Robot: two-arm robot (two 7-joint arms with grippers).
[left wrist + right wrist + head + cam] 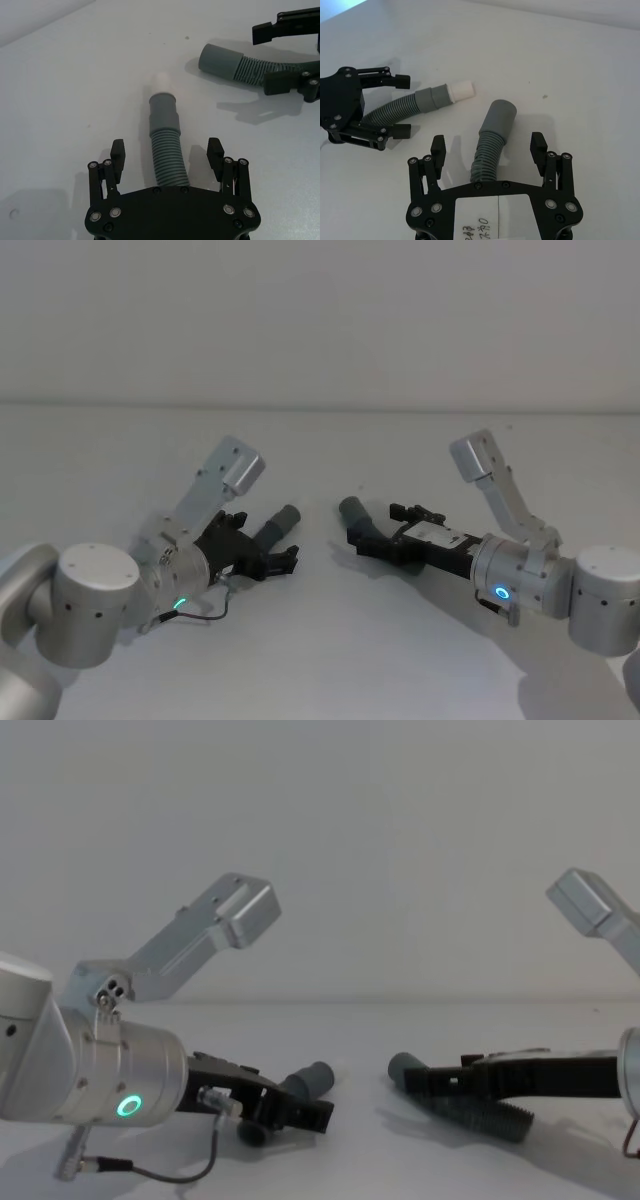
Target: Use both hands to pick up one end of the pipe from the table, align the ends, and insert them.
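The left hose and the right hose are lying flat on the table. That is 2 hoses, and they are not touching each other. 2 grippers are reaching in low over the table, 1 for each hose. The left gripper is sitting wide open. Its 2 fingers are standing on either side of the left hose, and neither finger is touching it. The left hose is bending a little and ending in 1 smooth grey part, the left cuff. 1 short white tip is sticking out of that cuff. The right gripper is wide open too. Its 2 fingers are standing on either side of the right hose, with a gap on each side. The right hose is ending in 1 smooth grey part as well, the right cuff. So 2 cuffs and 1 white tip are showing. In the head view, the 2 cuffs are sitting near the middle of the table and leaning in toward each other, with bare table lying between them. The left arm is glowing with 1 green light, and the right arm is glowing with 1 blue light.
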